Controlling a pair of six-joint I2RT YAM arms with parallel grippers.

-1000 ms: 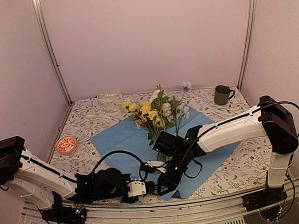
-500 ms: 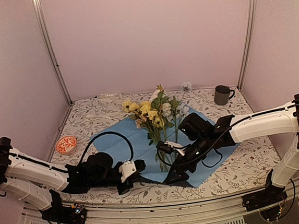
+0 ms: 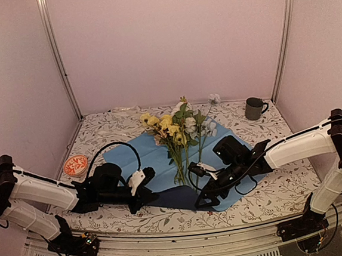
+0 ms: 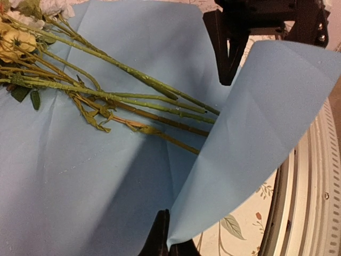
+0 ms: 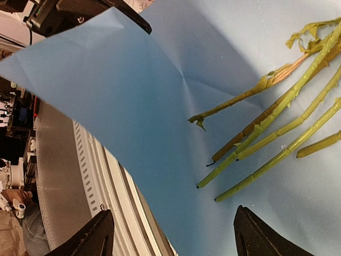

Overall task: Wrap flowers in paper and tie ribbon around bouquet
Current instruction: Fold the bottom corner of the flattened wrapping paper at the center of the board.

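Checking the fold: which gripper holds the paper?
The left gripper: its jaws pinch the blue paper by its lifted edge. The right gripper has open jaws, holding nothing.

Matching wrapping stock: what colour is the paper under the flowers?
Plain light blue paper; it shows best in the left wrist view.

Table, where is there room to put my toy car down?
Bare tablecloth lies between the orange dish and the left edge of the paper, and at the back right between the mug and the paper. The near middle is crowded. There the left gripper pinches a lifted paper corner, and the open right gripper hangs by the stems of the flowers.
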